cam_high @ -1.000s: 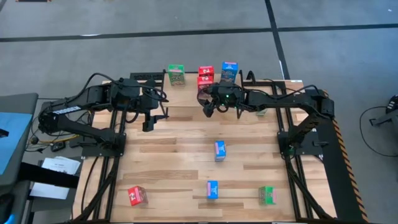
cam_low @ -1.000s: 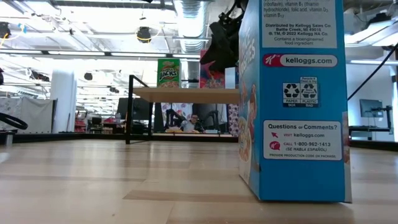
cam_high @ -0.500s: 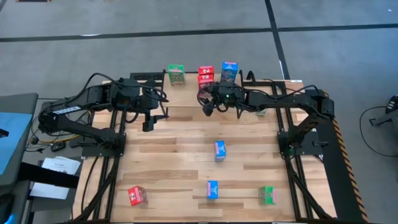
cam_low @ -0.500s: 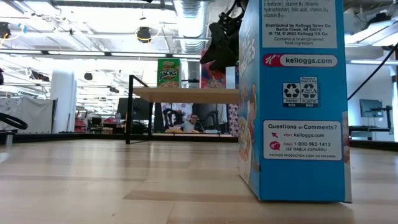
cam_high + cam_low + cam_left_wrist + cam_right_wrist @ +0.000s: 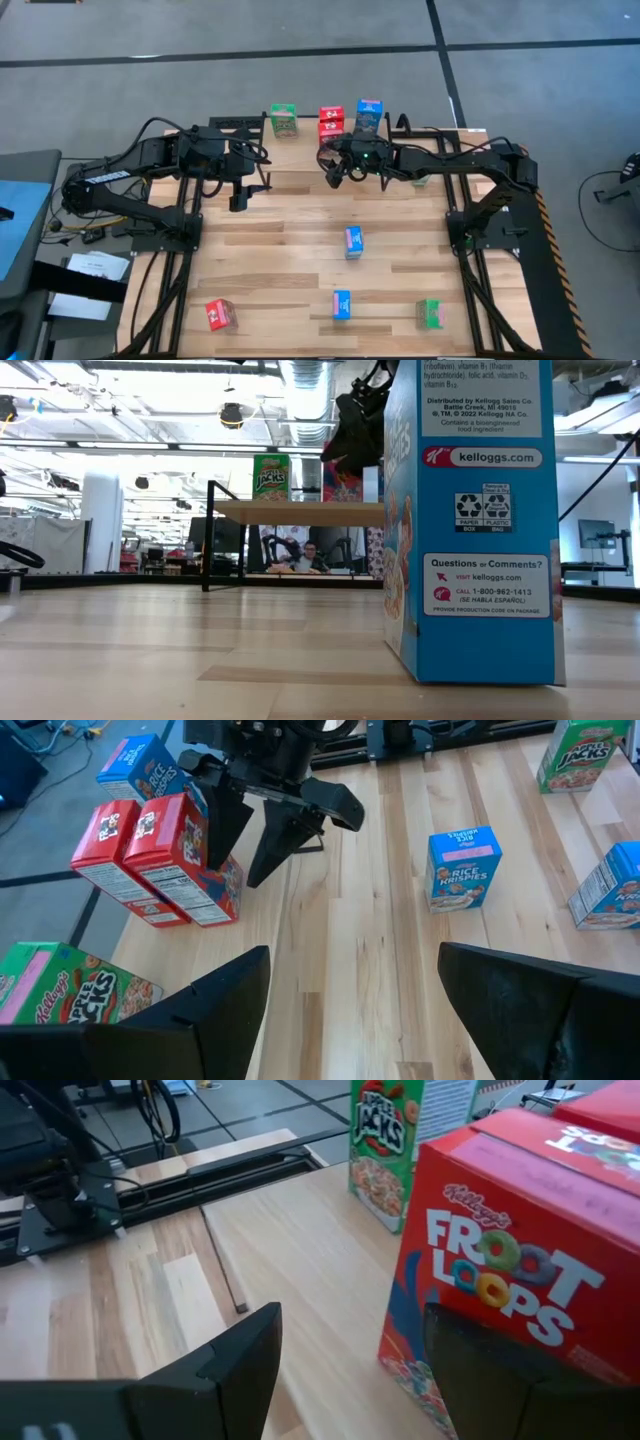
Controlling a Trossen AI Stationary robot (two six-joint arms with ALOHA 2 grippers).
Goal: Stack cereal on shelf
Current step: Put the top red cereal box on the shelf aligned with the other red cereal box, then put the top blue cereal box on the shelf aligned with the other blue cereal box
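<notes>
Both arms [image 5: 150, 160] level, jaws wide.

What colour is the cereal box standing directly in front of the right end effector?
Red, a Froot Loops box on the shelf; the right wrist view shows it best.

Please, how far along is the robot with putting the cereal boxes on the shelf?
Done: four small cardboard cereal boxes stand on the low light-wood shelf: one green box, two red boxes and one blue box.
In hand: nothing. The right gripper is open beside the red boxes; the left gripper waits open over the table.
Left: five boxes on the slatted tabletop, among them a loose blue box and a loose red box.
</notes>
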